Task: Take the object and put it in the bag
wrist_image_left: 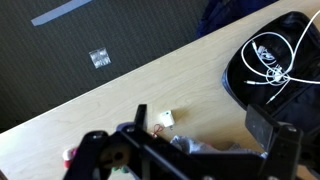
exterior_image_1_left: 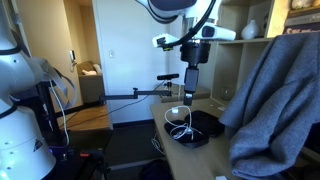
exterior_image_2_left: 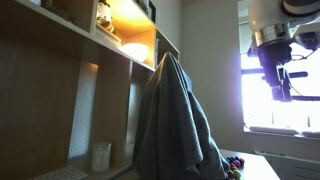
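Claw: gripper (exterior_image_1_left: 190, 88) spread wide, empty, above the wooden table (wrist_image_left: 110, 105).
Bag: black bag (wrist_image_left: 240, 80), white cable (wrist_image_left: 268, 55) lying on it.

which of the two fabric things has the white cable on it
The black bag, low on the table with the white cable on top; the big grey cloth hangs draped.

Looks like an office to me: a pale wooden desk (wrist_image_left: 120, 100) over dark carpet (wrist_image_left: 50, 80), lit built-in shelves (exterior_image_2_left: 110, 50) at ten o'clock, a bright window (exterior_image_2_left: 250, 95) at three, an open doorway (exterior_image_1_left: 82, 50) at ten, and a grey cloth (exterior_image_1_left: 275, 90) draped at three.
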